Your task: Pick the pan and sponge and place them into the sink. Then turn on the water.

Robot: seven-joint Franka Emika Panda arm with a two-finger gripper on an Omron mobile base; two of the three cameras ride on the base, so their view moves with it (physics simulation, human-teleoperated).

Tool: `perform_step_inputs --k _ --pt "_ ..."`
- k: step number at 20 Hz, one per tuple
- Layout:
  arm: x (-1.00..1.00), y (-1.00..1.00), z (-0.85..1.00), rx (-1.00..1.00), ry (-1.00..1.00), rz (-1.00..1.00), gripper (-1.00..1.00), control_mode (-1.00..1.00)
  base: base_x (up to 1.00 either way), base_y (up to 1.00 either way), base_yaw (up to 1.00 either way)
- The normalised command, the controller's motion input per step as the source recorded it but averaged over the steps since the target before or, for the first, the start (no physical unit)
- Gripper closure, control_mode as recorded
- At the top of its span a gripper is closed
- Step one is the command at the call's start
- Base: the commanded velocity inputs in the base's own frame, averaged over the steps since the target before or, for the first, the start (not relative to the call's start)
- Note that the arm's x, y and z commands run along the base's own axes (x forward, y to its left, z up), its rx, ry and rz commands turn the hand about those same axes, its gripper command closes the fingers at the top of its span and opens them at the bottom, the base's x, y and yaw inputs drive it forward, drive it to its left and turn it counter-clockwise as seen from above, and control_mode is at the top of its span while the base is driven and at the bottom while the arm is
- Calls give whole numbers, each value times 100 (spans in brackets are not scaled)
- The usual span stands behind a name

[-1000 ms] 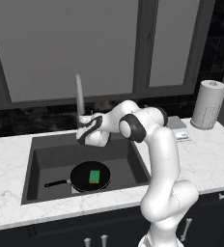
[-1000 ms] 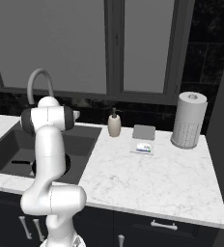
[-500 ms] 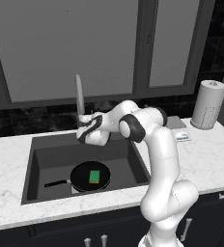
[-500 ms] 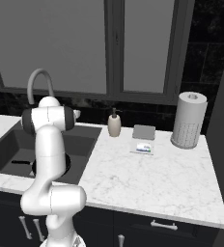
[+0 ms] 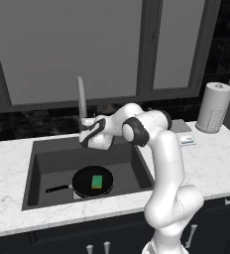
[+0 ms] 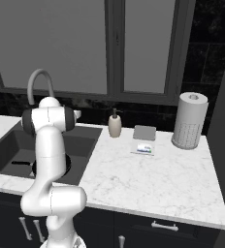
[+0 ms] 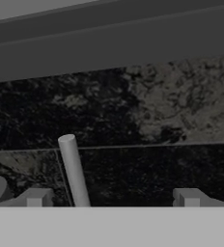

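Nothing had visibly shifted since the earlier frames: arm, pan and sponge sat as they did a second before, the claw parked by the tap

Going left to right in the left base view, the pan (image 5: 92,181) lay flat on the bottom of the sink (image 5: 47,161), its long handle pointing left, and the sponge (image 5: 96,181) rested green face up inside the pan. Both already lay in the basin, so I judged only the water step was left. Behind the basin rose the faucet (image 5: 81,101), and the claw (image 5: 85,133) hung at its base, just right of the stem

In the hand view the fingertips (image 7: 35,198) stood wide apart with nothing between them, and a slim upright rod, likely the lever (image 7: 74,171), stood between the tips, nearer the left one. That was the relation the next move turned on: the lever lay straight ahead, long axis upright, slightly off centre

Farther right on the tabletop (image 6: 148,179) stood the soap dispenser (image 6: 115,124) and the paper towel roll (image 6: 189,121)
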Motion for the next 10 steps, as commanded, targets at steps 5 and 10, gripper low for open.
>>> perform_step_inputs --k 5,10 --pt "0 -35 0 0 0 0 -100 -100 0 0 0" --pt "0 -33 0 0 0 0 -100 -100 0 0 0"
